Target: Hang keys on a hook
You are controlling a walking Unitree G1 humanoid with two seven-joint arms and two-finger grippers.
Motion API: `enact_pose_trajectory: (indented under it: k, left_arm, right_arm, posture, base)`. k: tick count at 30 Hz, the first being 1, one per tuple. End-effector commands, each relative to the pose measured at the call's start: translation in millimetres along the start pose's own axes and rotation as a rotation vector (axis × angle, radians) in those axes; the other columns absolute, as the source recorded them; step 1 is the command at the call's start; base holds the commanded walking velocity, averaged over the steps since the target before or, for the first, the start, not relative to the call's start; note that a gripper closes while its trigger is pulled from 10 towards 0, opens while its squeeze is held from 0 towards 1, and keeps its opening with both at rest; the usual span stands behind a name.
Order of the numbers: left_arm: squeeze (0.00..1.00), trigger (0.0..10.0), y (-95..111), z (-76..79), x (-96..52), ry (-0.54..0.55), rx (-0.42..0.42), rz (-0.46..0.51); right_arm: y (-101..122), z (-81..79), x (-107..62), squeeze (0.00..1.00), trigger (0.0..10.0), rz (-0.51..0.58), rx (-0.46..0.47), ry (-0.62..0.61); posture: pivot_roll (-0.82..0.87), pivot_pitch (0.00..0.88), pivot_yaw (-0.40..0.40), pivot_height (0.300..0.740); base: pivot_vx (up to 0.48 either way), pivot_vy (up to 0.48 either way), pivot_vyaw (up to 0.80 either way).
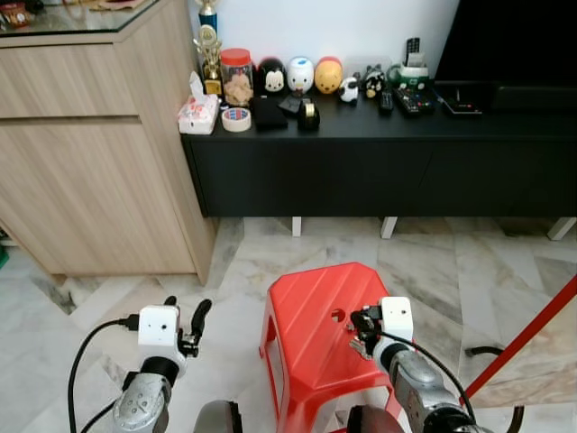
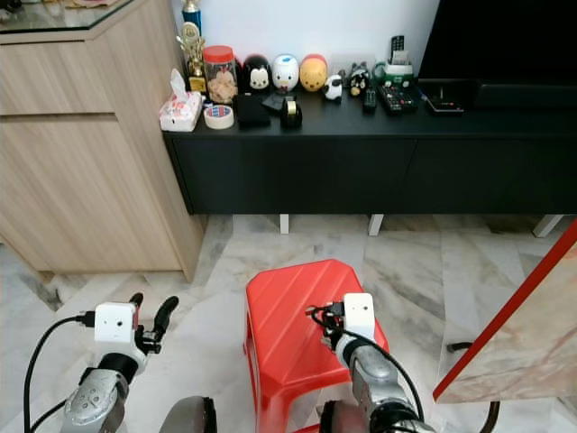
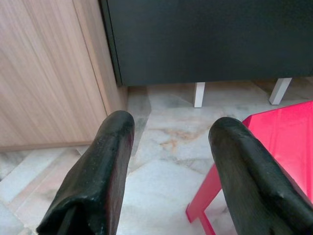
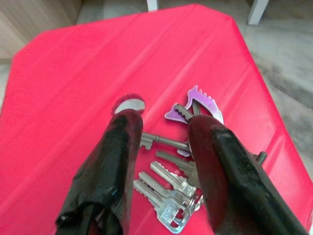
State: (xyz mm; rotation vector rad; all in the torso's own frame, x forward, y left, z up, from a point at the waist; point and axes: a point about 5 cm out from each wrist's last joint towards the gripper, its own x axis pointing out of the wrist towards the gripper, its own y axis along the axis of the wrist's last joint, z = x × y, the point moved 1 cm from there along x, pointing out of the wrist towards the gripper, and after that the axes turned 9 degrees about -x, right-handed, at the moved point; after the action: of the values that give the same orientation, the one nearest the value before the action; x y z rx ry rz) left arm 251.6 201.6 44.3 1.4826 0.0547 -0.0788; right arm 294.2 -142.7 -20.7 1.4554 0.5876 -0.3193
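Nearest you, the right claw [image 4: 161, 132] is down over the red plastic stool [image 1: 306, 307], its two black fingers [image 4: 107, 166] spread apart and straddling the bunch of keys [image 4: 178, 171] that lies flat on the stool's top. You can see several silver keys fanned out between the fingers, one long-shafted key pointing toward the round hole [image 4: 128, 104] in the stool top, and a purple-headed key on the far side of the bunch. The right finger sits on or just over the ring end of the bunch; you cannot tell from these views whether it actually touches. The keys are not gripped.

To your left, the left claw [image 1: 185, 316] hovers above the marble floor [image 1: 433, 262] beside the stool, fingers [image 3: 98, 171] wide apart and holding nothing.

Farther off, a low black cabinet [image 1: 379, 162] runs along the white wall, with a wooden cupboard [image 1: 90, 144] at its left end. On the cabinet top, from the left, you have a tissue pack [image 1: 198, 113], a trophy, a roll of tape [image 1: 236, 119], a red-lidded jar [image 1: 237, 77], three round toy figures [image 1: 301, 74] and several remote controls [image 1: 413, 97]. A red bar [image 1: 532, 329] slants across the near right corner.
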Motion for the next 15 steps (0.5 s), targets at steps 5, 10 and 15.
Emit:
enact_pose_trajectory:
  k: [5, 10, 15]
  left_arm:
    - [0.0, 10.0, -0.5, -1.1, -1.6, 0.003, 0.006, -0.003]
    - [0.0, 10.0, 0.5, 0.1, -1.0, 0.0, 0.005, 0.0]
    - [0.0, 10.0, -0.4, -0.4, -3.4, 0.003, 0.002, -0.003]
  right_arm:
    - [1.3, -7.9, 3.6, 0.0, 10.0, -0.067, -0.004, 0.024]
    - [0.6, -10.8, 4.4, 0.0, 10.0, -0.088, 0.01, 0.02]
    - [-0.7, -8.1, 4.5, 0.0, 10.0, -0.115, 0.026, -0.024]
  posture:
    - [0.07, 0.049, -0.025, 0.61]
    - [0.08, 0.052, -0.026, 0.61]
    - [0.08, 0.068, -0.026, 0.61]
  base:
    - [0.0, 0.0, 0.0]
    - [0.0, 0.0, 0.0]
    - [0.0, 0.0, 0.0]
